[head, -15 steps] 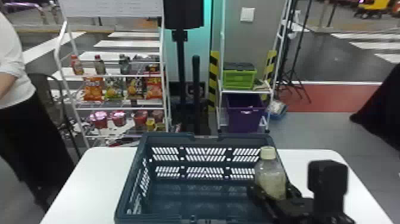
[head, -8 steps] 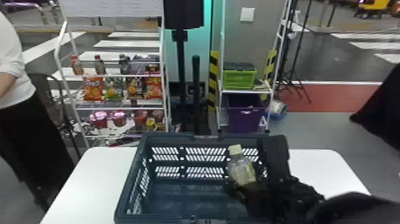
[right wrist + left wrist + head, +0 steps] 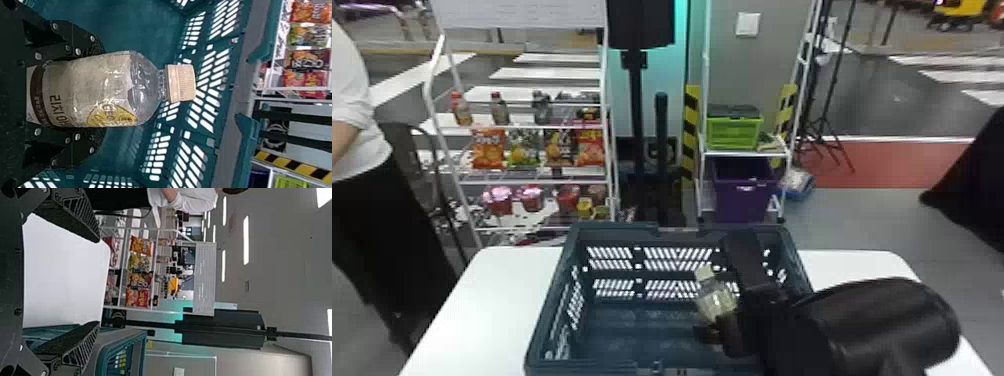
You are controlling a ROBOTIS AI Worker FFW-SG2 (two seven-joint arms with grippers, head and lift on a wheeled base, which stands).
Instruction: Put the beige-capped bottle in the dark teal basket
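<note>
Right gripper (image 3: 724, 314) clamped around the beige-capped bottle (image 3: 716, 301), I hold it cap up and tilted at the dark teal basket's (image 3: 548, 300) opening, right of its middle; my left gripper (image 3: 96, 282) has its fingers apart. Beneath the basket is the white counter (image 3: 492, 300); beyond stands a rack (image 3: 532, 128) of snacks.

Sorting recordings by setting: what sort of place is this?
Probably a mock shop or demo space: a rack of snack bags and drink bottles, plus a dark teal basket on a white table.
</note>
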